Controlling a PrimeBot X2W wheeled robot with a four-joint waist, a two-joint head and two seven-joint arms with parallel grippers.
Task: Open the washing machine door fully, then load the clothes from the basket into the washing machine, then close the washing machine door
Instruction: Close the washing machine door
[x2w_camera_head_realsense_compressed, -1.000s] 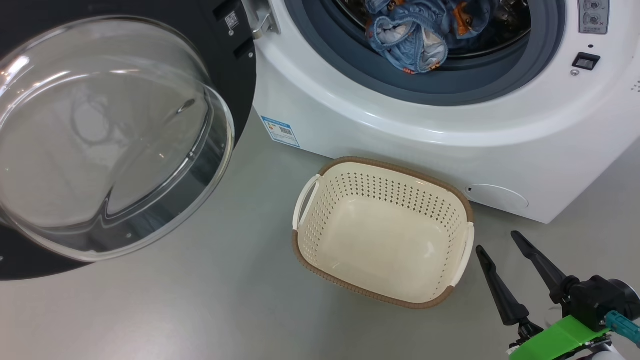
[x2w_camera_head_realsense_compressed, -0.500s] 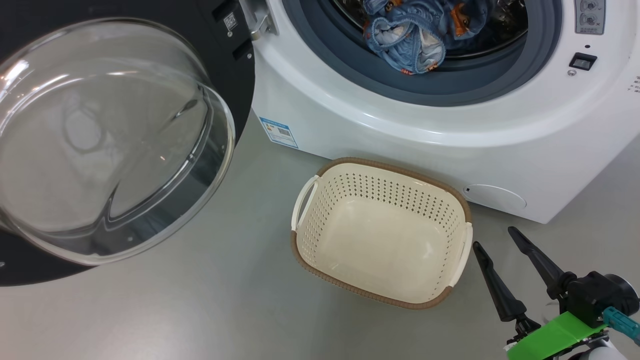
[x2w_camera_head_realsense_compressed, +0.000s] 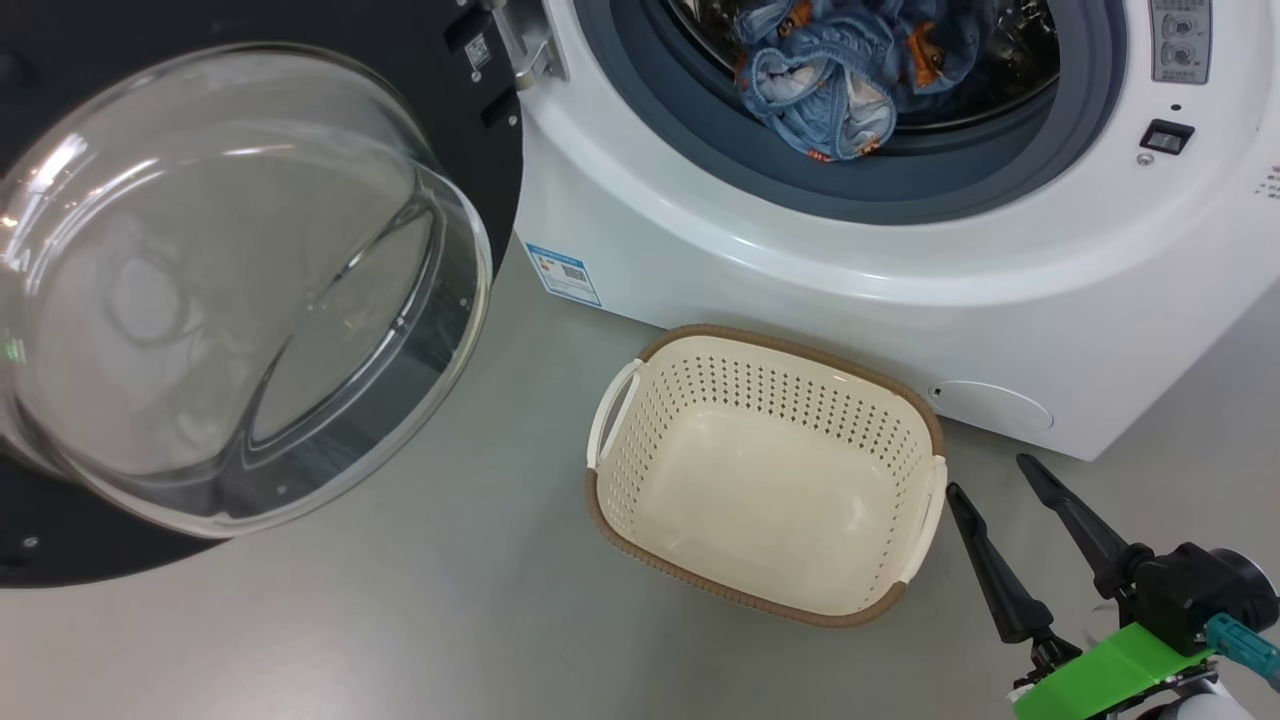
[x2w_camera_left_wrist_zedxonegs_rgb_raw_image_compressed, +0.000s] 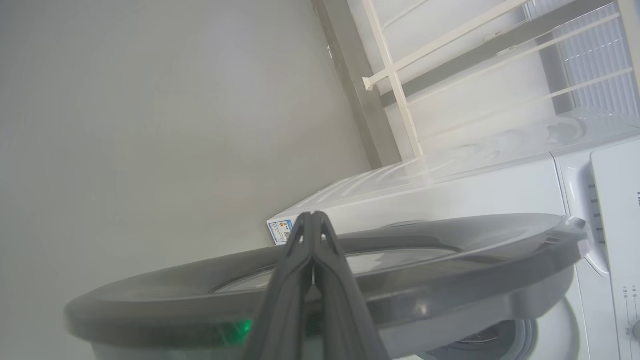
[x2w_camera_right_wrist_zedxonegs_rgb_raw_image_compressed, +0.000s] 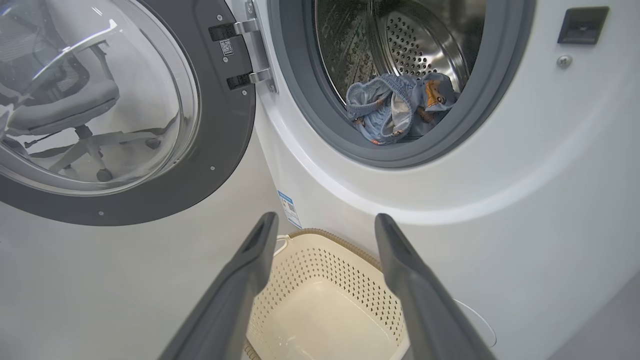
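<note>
Door (x2w_camera_head_realsense_compressed: 230, 290) swung wide, L of washer (x2w_camera_head_realsense_compressed: 800, 290). Clothes (x2w_camera_head_realsense_compressed: 820, 85) in drum, at its lip. Basket (x2w_camera_head_realsense_compressed: 760, 385) on floor in front, just beside R hand (x2w_camera_head_realsense_compressed: 987, 474), fingers spread. L hand (x2w_camera_left_wrist_zedxonegs_rgb_raw_image_compressed: 312, 216) pressed together, by door's outer ring.

Grey floor (x2w_camera_head_realsense_compressed: 450, 620), cream basket (x2w_camera_head_realsense_compressed: 760, 390) standing on it, white washing machine (x2w_camera_head_realsense_compressed: 850, 320) just behind

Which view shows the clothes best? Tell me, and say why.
Right wrist view: the clothes lie whole inside the drum. Head view cuts them off at its top edge. Left wrist view looks along the washing machine door.
</note>
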